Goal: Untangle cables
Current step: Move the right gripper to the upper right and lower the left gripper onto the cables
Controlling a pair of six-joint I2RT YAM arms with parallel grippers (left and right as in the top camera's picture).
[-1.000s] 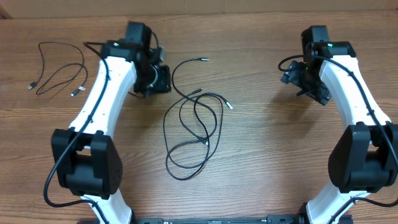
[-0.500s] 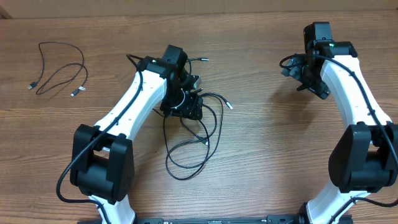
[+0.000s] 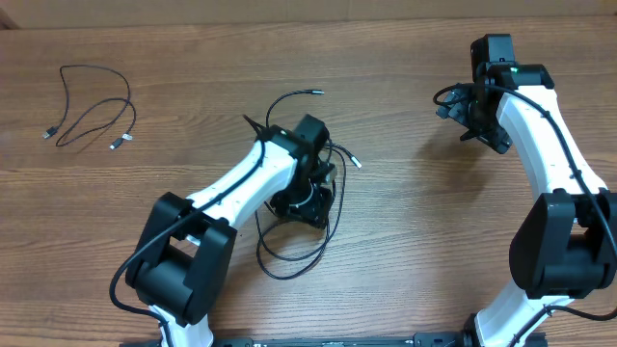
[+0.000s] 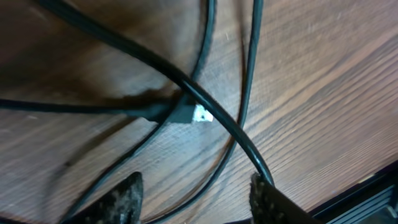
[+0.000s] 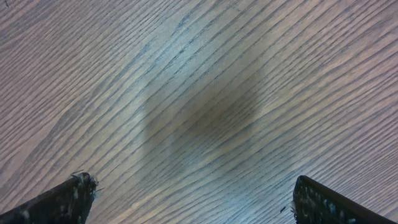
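Note:
A tangle of thin black cables (image 3: 289, 95) lies mid-table, and my left gripper (image 3: 307, 200) hangs low right over its centre. In the left wrist view several cords (image 4: 186, 87) cross on the wood, one ending in a small silvery plug (image 4: 202, 114). My left gripper (image 4: 196, 202) is open, its fingertips (image 4: 124, 198) straddling a couple of strands without pinching them. My right gripper (image 3: 477, 120) stays at the back right, away from the cables. Seen from the right wrist, that gripper (image 5: 199, 202) stands wide open over bare wood.
One separate black cable (image 3: 85, 67) lies loosely looped at the far left of the wooden table (image 3: 434, 222). Thicker black wires run along both white arms. The left arm (image 3: 231, 188) reaches diagonally across the table's middle.
My left arm has swung from the back left to the central tangle and come down over it. Its gripper has gone from shut to open. The right arm has barely moved.

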